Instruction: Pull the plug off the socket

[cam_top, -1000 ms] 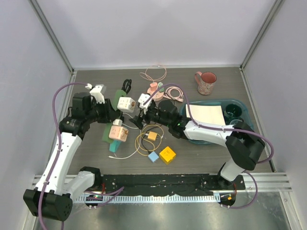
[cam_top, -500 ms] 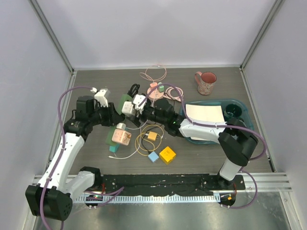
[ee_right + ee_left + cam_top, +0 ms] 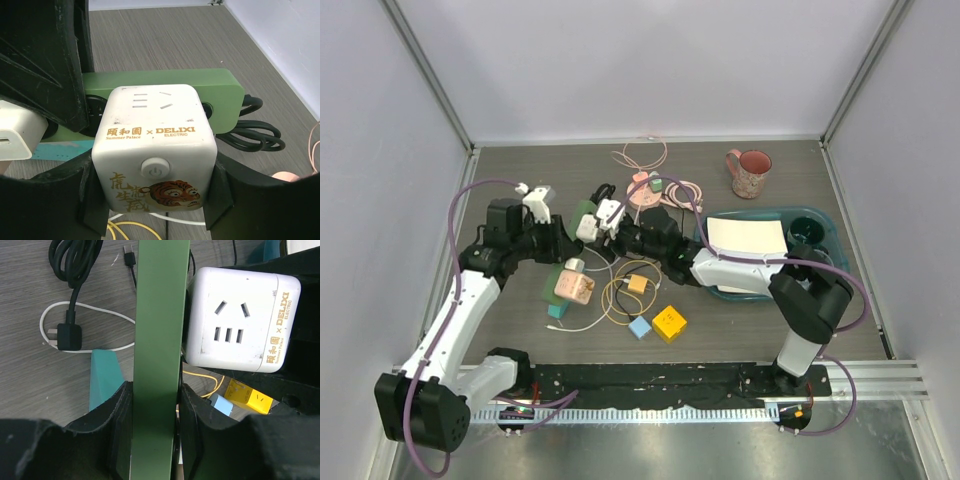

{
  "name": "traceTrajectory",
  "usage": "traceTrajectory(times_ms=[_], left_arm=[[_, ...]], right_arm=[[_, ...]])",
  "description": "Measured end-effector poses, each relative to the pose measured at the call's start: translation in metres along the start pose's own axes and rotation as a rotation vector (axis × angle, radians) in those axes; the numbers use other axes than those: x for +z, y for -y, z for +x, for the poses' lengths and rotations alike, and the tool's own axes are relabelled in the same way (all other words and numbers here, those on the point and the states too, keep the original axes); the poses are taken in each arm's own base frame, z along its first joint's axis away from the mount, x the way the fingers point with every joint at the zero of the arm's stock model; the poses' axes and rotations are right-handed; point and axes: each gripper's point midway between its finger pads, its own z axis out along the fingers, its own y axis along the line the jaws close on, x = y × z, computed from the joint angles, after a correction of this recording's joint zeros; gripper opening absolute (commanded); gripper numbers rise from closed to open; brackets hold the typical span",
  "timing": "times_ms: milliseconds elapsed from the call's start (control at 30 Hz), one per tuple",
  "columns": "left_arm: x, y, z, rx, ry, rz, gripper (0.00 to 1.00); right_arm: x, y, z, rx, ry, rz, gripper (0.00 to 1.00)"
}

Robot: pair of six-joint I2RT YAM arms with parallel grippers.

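Moved vs 1 s ago: long green plastic power strip [image 3: 157, 340] and white cube adapter w/ tiger print [image 3: 155, 145] sit slightly nearer the arm bases and further right; both wrists shifted w/ them.
Surface: dark grey wood-grain table [image 3: 520, 170], cluttered w/ cables and small blocks; pink mug [image 3: 750, 172] far right, teal tray [image 3: 825, 218] at right.
Room: pale plain walls [image 3: 640, 70] on three sides.
Left gripper [image 3: 156, 415]: jaws clamped on the strip's two long sides.
Right gripper [image 3: 155, 192]: jaws closed on the cube's two sides, power button facing cam.
Task item: cube touching the strip, mid-table, left of centre; prongs hidden, can't tell if seated.
Nearby on table: black cord w/ plug [image 3: 67, 335], teal block [image 3: 102, 377], yellow block [image 3: 247, 395].
Vs 0.5 s ago: near-identical, only a minor shift.
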Motion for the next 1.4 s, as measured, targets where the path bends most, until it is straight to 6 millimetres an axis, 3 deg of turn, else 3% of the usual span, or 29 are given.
traceTrajectory(times_ms=[200,567,1133,1400], left_arm=[[0.004,-0.002,0.005,-0.007,-0.031,-0.01,0.0],[0.003,0.008,0.014,-0.033,-0.089,0.033,0.0],[0.003,0.001,0.016,-0.053,-0.097,-0.009,0.0],[0.002,0.01,0.022,-0.065,-0.122,0.033,0.0]], right_arm=[[-0.005,0.002,0.009,0.014,-0.007,0.045,0.01],[-0.02,-0.011,0.012,0.074,0.036,0.028,0.01],[-0.016,-0.01,0.015,0.1,-0.071,0.086,0.01],[-0.031,-0.015,0.019,0.158,-0.009,0.058,0.01]])
